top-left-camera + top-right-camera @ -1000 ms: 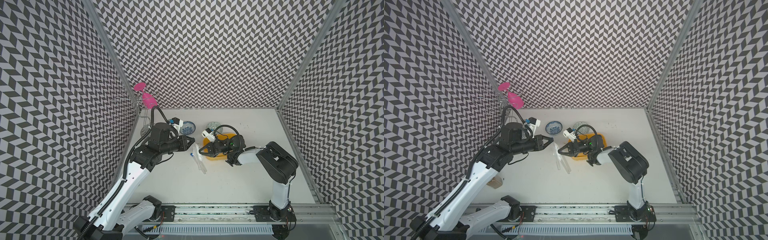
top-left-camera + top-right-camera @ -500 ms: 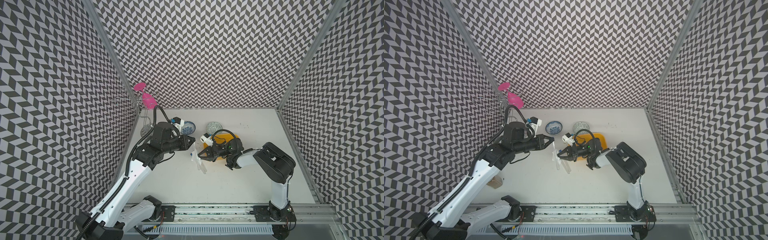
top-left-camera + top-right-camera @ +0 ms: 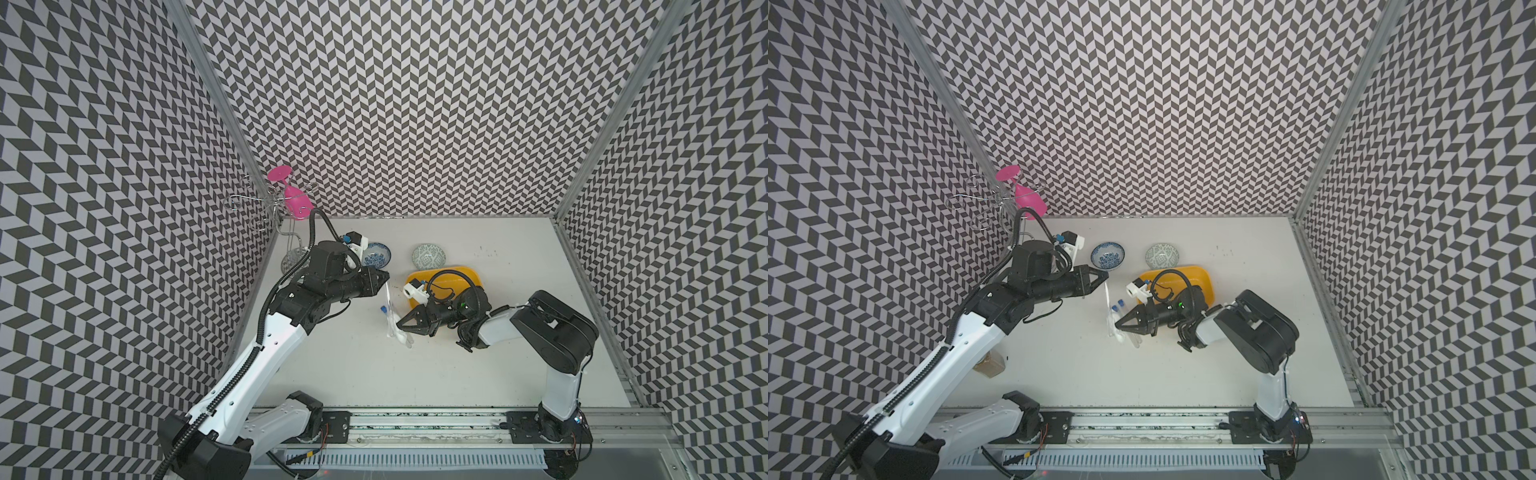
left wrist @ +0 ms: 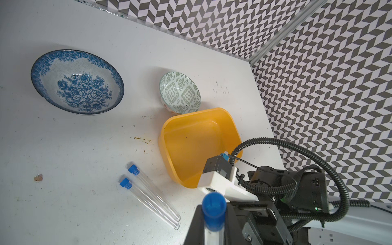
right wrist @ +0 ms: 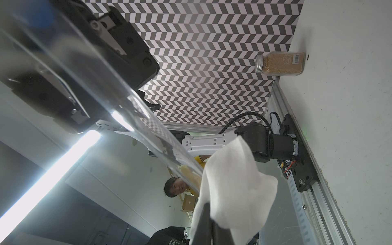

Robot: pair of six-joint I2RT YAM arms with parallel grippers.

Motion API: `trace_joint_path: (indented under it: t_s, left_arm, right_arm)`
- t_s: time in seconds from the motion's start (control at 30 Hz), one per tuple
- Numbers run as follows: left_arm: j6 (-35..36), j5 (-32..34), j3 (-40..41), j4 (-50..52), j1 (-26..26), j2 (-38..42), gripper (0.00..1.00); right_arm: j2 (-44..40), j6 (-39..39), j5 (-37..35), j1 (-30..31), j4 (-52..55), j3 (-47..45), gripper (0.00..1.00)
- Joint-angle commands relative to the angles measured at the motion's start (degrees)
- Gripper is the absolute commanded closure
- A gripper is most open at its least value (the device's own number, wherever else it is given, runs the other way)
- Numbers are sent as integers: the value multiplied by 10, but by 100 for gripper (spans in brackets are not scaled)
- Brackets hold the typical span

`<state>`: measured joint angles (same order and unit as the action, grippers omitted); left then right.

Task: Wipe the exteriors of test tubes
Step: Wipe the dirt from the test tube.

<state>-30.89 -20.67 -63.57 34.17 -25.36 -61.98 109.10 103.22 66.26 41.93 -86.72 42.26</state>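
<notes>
Rail (image 3: 415, 422) along the six o'clock edge of a white table (image 3: 436, 374) carries two robot arms that reach inward. Near the eight o'clock edge a spice jar (image 5: 280, 63) stands half hidden under the left arm.

At the table's middle the right gripper (image 3: 400, 325) points toward nine o'clock, its fingers pinched tight on a small white tissue (image 5: 231, 186). The tissue rests against the lower end of a clear test tube (image 5: 131, 114). From there the tube runs toward twelve o'clock, up to the left gripper (image 3: 385, 277), which points toward three o'clock. The left fingers are closed narrowly on the tube just below its blue cap (image 4: 213, 209), so the cap sticks out past them and the long clear body spans the gap between the two grippers.

Two other tubes (image 4: 151, 194) lie flat on the table, side by side and nearly touching, just beside the held one, their blue caps toward twelve o'clock. In the left wrist view they lie loose, clear of the left fingers.

Beyond the right wrist, at about one o'clock, sits a yellow tub (image 4: 191, 131). Farther back, near twelve o'clock, stand a blue flowered bowl (image 4: 77, 81) and, at its three o'clock side, a smaller green patterned bowl (image 4: 179, 92). In the far corner at eleven o'clock a wire rack (image 3: 275, 208) holds a pink glass (image 3: 297, 203) upside down.
</notes>
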Motion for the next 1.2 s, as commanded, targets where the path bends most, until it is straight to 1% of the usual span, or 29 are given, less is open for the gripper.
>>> trace_joint_path:
  t_s: [0.0,0.2,0.43,0.63,0.87,1.03,1.17]
  left_arm:
    - [-8,-3,-1,-13,1,21,88]
    - [-17,-2,3,-2,1,38,88]
    - [-20,-3,8,3,-2,46,88]
    - [-16,5,10,8,-1,48,88]
    - [-20,15,21,-8,1,37,88]
    - [-20,26,13,-30,1,9,88]
    - [-17,34,5,-52,1,-18,88]
  right_arm:
    - [16,15,-2,-2,-211,38,100]
    - [51,35,10,-22,-210,108,100]
    - [84,45,25,-39,-184,198,100]
    - [83,53,23,-54,-183,215,100]
    - [57,72,20,-53,-212,175,100]
    - [7,56,19,-52,-212,100,100]
    - [-43,39,19,-53,-213,17,100]
